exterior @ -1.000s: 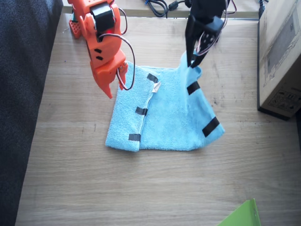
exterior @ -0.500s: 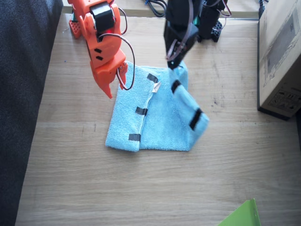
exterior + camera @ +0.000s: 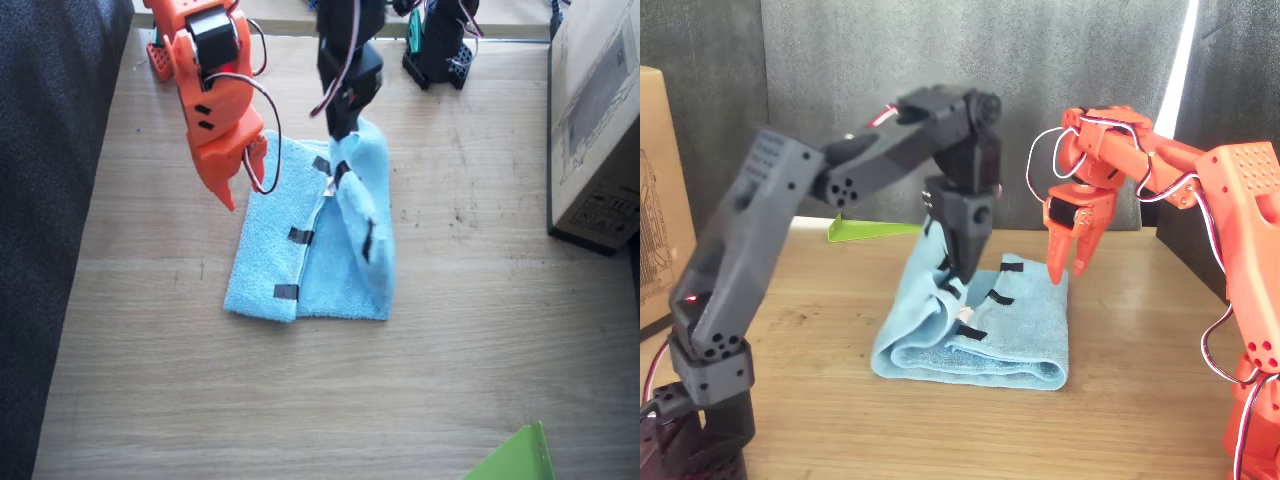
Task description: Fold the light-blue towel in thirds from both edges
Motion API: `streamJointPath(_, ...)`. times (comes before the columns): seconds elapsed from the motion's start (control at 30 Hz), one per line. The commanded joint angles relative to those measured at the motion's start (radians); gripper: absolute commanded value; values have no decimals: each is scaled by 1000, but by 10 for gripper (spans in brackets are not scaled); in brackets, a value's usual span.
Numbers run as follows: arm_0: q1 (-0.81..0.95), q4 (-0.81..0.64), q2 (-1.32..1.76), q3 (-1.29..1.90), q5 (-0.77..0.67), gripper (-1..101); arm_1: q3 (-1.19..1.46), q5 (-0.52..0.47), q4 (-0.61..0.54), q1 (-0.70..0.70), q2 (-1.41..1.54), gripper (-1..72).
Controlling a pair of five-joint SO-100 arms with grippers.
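Sky-blue terry towel (image 3: 330, 245) lies mid-table in the fixed view, long axis near-to-far, its taped edge (image 3: 352, 195) pinched shut in the black left gripper (image 3: 341, 128) above the middle; front view: orange right gripper (image 3: 1066, 255) hovers just beside, slightly parted, empty.

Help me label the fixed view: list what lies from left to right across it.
Right arm's orange hand → light-blue towel → left arm's black hand pinching the towel's raised edge → cardboard box.
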Motion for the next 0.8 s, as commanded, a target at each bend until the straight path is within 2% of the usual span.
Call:
streamJointPath(0.0, -20, 20, -8, -54, 12, -3, 12, 8, 5, 12, 55, 235)
streamJointPath(0.27, -38, 21, -55, -106, 26, 6, 17, 9, 5, 15, 54, 237)
streamJointPath(0.4, -41, 23, -52, -107, 34, 208, 18, 8, 5, 17, 49, 238)
streamJointPath(0.47, -43, 23, -52, -117, 41, 274, 18, 9, 5, 20, 46, 238)
streamJointPath(0.6, -57, 23, -54, -141, 60, 313, 18, 9, 5, 28, 44, 238)
streamJointPath(0.77, -37, 25, -8, -172, 78, 308, 25, 11, 5, 21, 48, 235)
